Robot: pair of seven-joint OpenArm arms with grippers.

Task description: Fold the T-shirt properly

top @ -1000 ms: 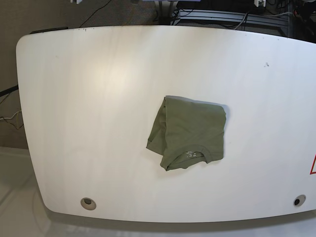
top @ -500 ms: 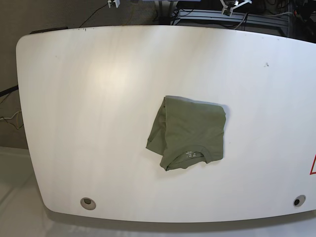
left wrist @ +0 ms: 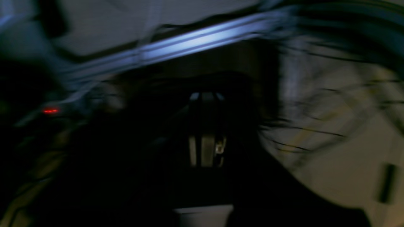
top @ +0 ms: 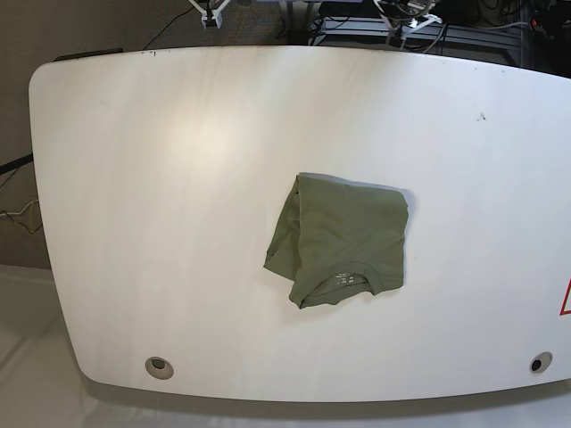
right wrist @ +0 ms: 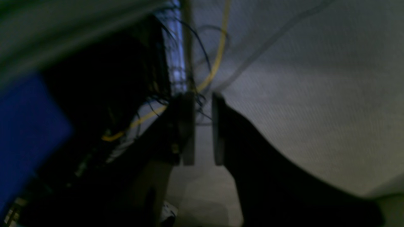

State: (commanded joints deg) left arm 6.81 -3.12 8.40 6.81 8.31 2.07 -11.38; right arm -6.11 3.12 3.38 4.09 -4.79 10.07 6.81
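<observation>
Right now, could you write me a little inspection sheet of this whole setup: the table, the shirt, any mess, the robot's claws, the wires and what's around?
Surface: white table, curved corners, a round port near each front corner; a small dark mark far right.
Job's things: olive T-shirt lies folded into a compact bundle right of centre, collar and inner label facing up on the near side; its left edge is bunched and uneven.
Clutter: nothing seen on the table besides the shirt.
Grippers: right gripper open, holding nothing, off the table. Left gripper: picture too dark and blurred to judge.
Cables: yellow cable and dark wires hang behind the table.
Surroundings: grey floor, dark equipment beyond the far edge.
</observation>
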